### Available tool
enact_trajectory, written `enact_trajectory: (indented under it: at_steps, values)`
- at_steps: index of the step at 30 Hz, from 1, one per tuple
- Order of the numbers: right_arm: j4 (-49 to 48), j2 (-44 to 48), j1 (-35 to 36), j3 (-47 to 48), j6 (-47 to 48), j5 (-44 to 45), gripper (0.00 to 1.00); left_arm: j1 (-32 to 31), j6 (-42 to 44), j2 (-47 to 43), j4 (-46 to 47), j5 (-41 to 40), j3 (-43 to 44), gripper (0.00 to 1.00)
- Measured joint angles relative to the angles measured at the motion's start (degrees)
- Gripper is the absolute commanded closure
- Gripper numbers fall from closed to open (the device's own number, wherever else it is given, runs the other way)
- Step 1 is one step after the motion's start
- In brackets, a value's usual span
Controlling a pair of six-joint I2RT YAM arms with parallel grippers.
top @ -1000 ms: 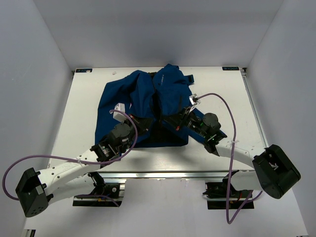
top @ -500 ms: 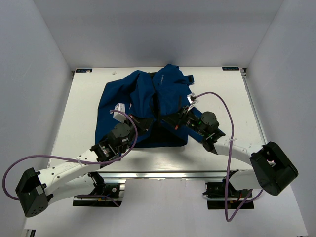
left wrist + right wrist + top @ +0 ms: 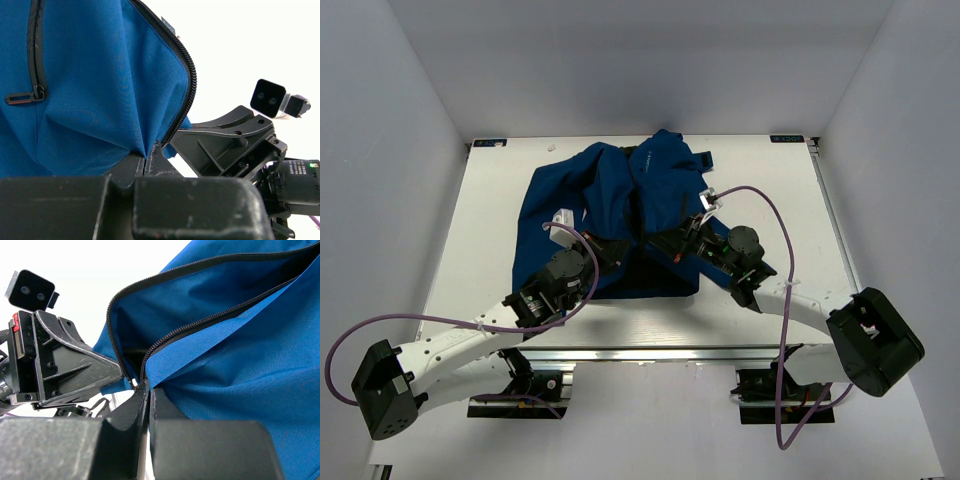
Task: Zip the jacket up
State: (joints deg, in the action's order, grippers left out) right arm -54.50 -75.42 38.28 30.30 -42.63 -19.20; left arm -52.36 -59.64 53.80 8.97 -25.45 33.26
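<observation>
The blue jacket lies crumpled on the white table, spread from the middle of the far edge toward the centre, its hem facing the near edge. Its front is unzipped: 2 lines of dark zipper teeth run apart from each other in the right wrist view. A shorter pocket zipper shows on the left front panel.

Both arms meet at the hem. The left gripper has its jaws pressed together on a fold of blue fabric at the bottom end of 1 zipper edge. The right gripper is likewise clamped on the jacket, at the bottom end of the other zipper edge. The 2 grippers sit just beside each other.

Compared with 1 second ago, the right arm has shifted slightly toward the left arm. The left arm and the jacket lie as they did.
</observation>
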Motion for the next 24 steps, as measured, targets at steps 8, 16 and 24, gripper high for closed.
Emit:
enact_trajectory:
  at_steps: [8,16,24]
  values:
    - [1.3,1.2,0.0,0.0,0.0,0.0,1.00,0.0,-0.4,0.0,-1.0,-0.1,0.0,1.00]
    - [2.3,1.2,0.0,0.0,0.0,-0.3,1.00,0.0,-0.4,0.0,-0.8,-0.2,0.0,1.00]
    - [4.3,1.3,0.0,0.0,0.2,-0.3,1.00,0.0,-0.4,0.0,-0.8,-0.5,0.0,1.00]
